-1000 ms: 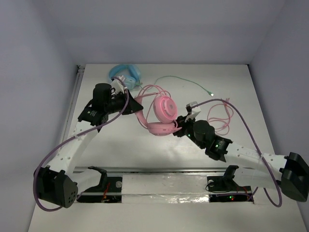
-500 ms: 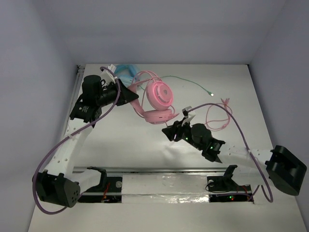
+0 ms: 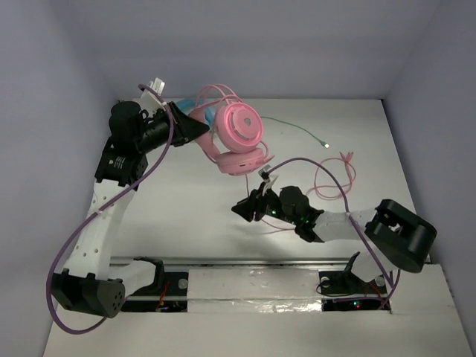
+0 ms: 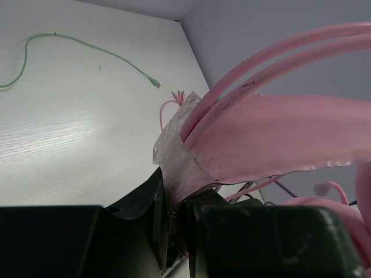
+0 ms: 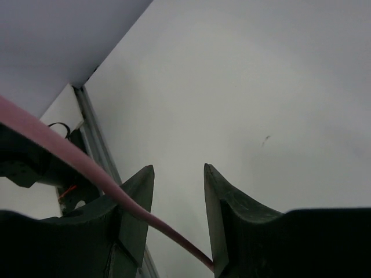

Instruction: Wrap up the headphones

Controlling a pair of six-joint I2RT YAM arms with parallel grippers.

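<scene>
The pink headphones (image 3: 238, 132) hang off the table at the back left, earcups stacked, held by the headband. My left gripper (image 3: 198, 128) is shut on that headband; in the left wrist view the pink band (image 4: 278, 133) fills the right side above the gripper (image 4: 177, 208). The thin pink cable (image 3: 333, 178) drops from the earcups and lies in loops on the table to the right. My right gripper (image 3: 242, 208) hovers low at mid table, open. In the right wrist view the cable (image 5: 87, 168) slants across the gap of the gripper (image 5: 178, 171), unpinched.
Light blue headphones (image 3: 186, 106) lie at the back, mostly hidden behind my left gripper. Their green cable (image 3: 297, 131) (image 4: 87, 46) trails right across the back of the table. A metal rail (image 3: 253, 262) runs along the near edge. White walls close in on three sides.
My left gripper has lifted the headphones up and toward the back left. The right arm has swung left and nearer, away from the earcups, its jaws open around the cable.
</scene>
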